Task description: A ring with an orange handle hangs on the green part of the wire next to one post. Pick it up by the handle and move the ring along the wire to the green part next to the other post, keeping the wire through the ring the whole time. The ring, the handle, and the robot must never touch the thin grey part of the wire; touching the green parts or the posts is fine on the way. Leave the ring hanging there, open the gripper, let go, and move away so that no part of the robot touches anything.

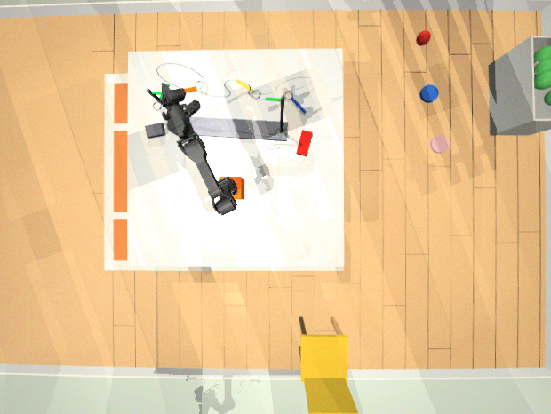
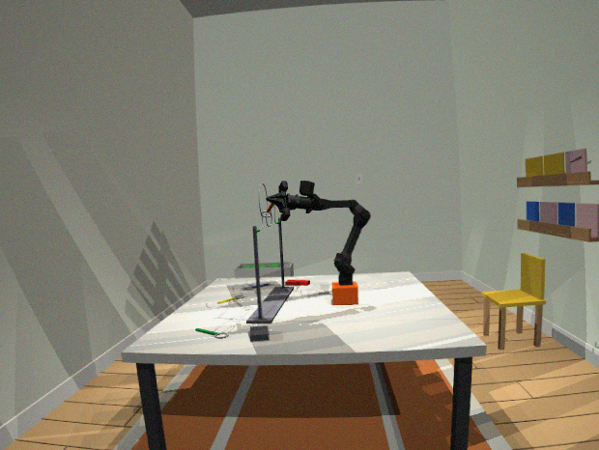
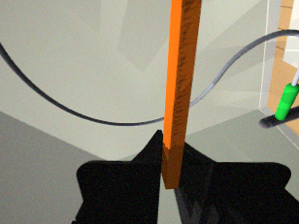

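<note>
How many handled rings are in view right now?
4. Orange-handled ring in the pincer; green-handled ring, yellow-handled ring and blue-handled ring lying on the table. More could be hidden behind the arm.

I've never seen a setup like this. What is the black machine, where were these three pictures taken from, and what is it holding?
It is a jointed robot arm standing on an orange block on a white table. One picture looks straight down, one looks from across the room, one sits beside the tool. The tool is shut on an orange handle whose ring goes around a curvy wire strung between two posts. Spare rings with coloured handles and a red block also lie on the table.
</note>
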